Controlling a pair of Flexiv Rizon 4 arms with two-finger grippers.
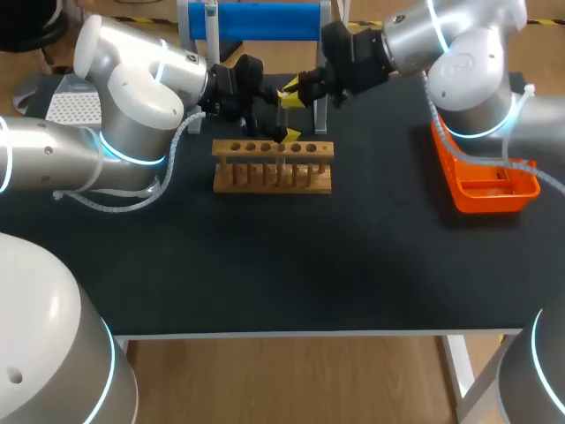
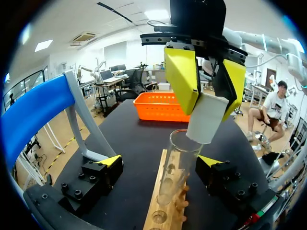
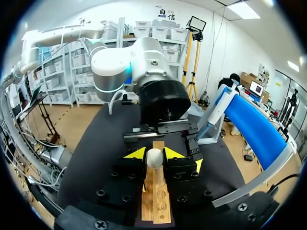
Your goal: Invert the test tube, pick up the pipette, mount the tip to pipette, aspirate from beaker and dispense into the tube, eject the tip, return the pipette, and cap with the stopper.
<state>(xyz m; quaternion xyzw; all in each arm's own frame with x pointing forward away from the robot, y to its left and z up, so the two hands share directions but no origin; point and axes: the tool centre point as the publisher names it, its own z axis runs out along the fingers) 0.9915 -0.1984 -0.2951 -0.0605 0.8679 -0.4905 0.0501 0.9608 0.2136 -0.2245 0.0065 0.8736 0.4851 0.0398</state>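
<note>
Left gripper (image 2: 160,161): jaws stood wide either side of test tube (image 2: 178,160), probably guarding it
Right gripper (image 2: 209,106): clamped stopper (image 2: 204,123) just above, for capping

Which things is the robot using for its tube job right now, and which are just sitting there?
In use: test tube, white stopper in the right gripper, wooden rack, left gripper open around the tube.
Just sitting there: orange basket, blue stand.
</note>
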